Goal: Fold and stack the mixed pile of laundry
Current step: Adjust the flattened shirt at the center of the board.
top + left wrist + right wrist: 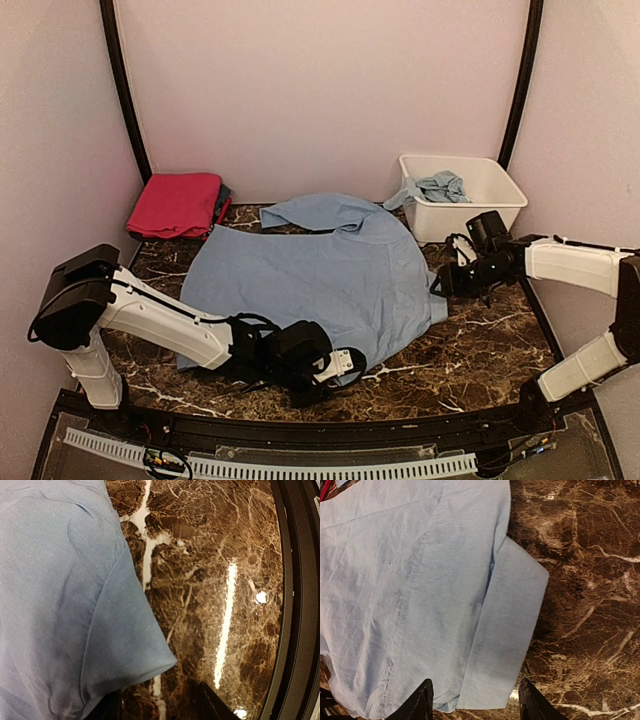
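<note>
One pink piece (175,203) is folded aside, the blue shirt (320,270) is laid flat, unfolded, between the left claw (162,702) and right claw (476,700), both parted, and cloth (440,186) is left in the tub (500,205).

A pale blue long-sleeved cloth shirt (320,275) lies spread mostly flat across the middle of the dark marbled surface (480,350), the collar jutting out at its right edge. A folded magenta-pink cloth (177,203) sits in the far left corner, on a dark piece (225,200). A crumpled pale blue garment (440,186) drapes over the rim of the white plastic tub (505,195).
</note>
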